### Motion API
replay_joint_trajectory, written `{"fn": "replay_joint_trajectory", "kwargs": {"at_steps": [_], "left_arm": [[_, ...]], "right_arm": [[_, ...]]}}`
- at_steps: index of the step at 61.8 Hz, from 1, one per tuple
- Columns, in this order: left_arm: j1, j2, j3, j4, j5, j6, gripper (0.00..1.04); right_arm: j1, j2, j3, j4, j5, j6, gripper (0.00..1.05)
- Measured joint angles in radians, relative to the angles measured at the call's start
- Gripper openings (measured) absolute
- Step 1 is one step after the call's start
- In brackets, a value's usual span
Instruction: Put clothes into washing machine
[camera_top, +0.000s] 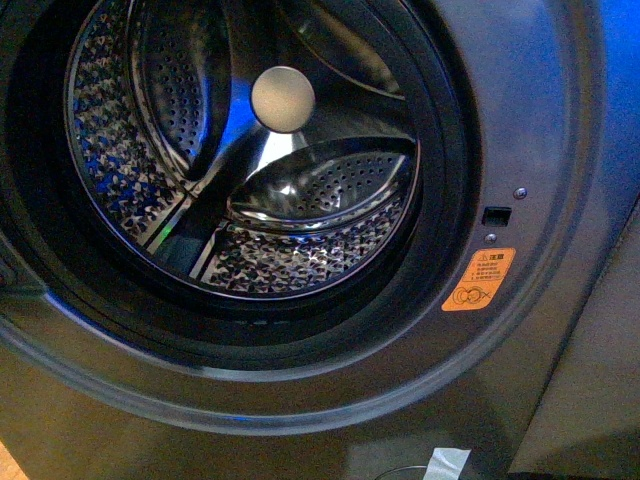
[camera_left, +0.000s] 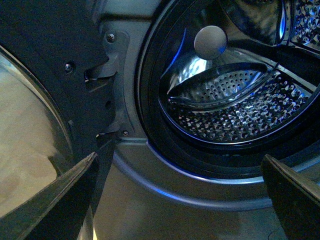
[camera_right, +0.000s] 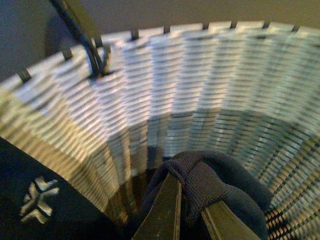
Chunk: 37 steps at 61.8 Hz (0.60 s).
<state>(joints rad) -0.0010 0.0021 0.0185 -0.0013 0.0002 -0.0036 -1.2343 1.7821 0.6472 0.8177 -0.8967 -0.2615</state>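
Two containers are concerned at this step: the wicker basket (camera_right: 200, 80), from which the clothes (camera_right: 220, 187) are to be lifted, and the washing machine (camera_top: 560, 150), into which they are to be placed. The right gripper (camera_right: 189, 194) is clamped on a bunched fold of the dark navy fabric low inside the basket, close to its woven wall. For a clean lift, the fold should be drawn straight up until the trailing fabric is clear of the rim, since a hem caught on the weave or on the handle (camera_right: 82, 30) could tip the basket. A second patch of dark fabric (camera_right: 40, 200) with a pale star-shaped emblem is seen beside the wall; whether it belongs to the same garment cannot be told. The left gripper (camera_left: 179, 156) is empty, its fingers wide apart, facing the drum mouth beside the swung-open door (camera_left: 40, 45). The drum (camera_top: 300, 265) is seen to be empty. The garment should be carried well past the black gasket (camera_top: 448, 170) before release.
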Motion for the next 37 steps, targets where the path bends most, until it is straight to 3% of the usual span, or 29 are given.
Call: {"fn": "replay_joint_trajectory", "kwargs": {"at_steps": [20, 37], "left_arm": [[0.0, 0.0, 0.0, 0.0, 0.0, 0.0, 0.98], [0.0, 0.0, 0.0, 0.0, 0.0, 0.0, 0.98]], "right_arm": [[0.034, -0.328, 0.037, 0.033, -0.089, 0.274, 0.03], [0.186, -0.51, 0.277, -0.005, -0.032, 0.533, 0.03]]}}
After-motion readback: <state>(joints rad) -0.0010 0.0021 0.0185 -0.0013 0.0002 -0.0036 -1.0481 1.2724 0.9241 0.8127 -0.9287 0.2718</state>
